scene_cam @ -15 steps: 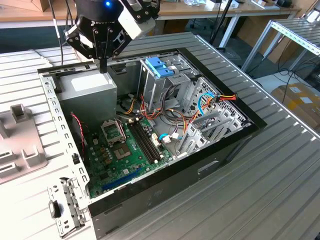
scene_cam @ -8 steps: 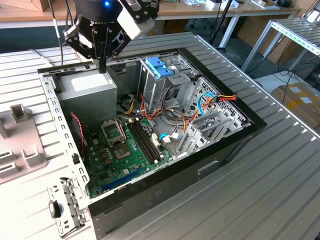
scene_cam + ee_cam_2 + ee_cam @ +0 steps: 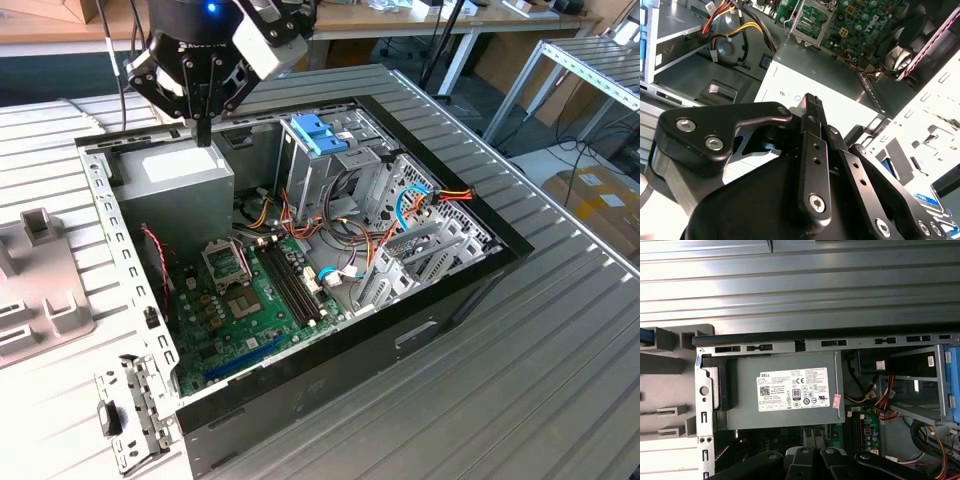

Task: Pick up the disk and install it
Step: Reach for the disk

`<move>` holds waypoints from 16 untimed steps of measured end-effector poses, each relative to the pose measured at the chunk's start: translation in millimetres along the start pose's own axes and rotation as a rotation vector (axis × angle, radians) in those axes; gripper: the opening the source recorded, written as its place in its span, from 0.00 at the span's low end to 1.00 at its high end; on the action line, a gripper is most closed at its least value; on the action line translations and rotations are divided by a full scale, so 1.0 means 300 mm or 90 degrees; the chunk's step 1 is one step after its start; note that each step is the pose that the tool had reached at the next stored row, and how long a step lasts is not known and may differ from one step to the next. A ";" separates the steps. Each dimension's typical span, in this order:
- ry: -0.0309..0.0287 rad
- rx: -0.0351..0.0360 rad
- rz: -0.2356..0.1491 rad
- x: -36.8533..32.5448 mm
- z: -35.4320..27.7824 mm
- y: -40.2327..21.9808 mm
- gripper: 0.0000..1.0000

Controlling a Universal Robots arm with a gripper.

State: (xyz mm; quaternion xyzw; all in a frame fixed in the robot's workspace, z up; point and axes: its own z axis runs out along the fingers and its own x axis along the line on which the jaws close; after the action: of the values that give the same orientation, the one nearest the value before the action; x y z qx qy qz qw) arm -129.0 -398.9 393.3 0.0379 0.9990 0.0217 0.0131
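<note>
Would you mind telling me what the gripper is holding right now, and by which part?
Nothing: the gripper hangs shut and empty just above the grey power-supply box.

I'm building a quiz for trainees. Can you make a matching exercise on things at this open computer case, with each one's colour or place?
Things:
1 gripper
2 motherboard
3 latch
4 power supply

Colour or place:
a green
b light blue
c grey, white label
d above the power supply

Pairs: 1-d, 2-a, 3-b, 4-c
</note>
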 end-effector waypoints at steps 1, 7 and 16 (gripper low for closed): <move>0.0000 0.0000 0.000 0.000 0.000 0.000 0.11; 0.0000 0.0000 0.000 0.005 0.000 0.000 0.11; 0.0000 0.0000 0.000 0.012 0.000 -0.001 0.11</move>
State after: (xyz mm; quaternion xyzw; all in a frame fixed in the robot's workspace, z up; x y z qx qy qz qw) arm -132.5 -398.9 393.3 0.0379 0.9990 0.0217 0.0131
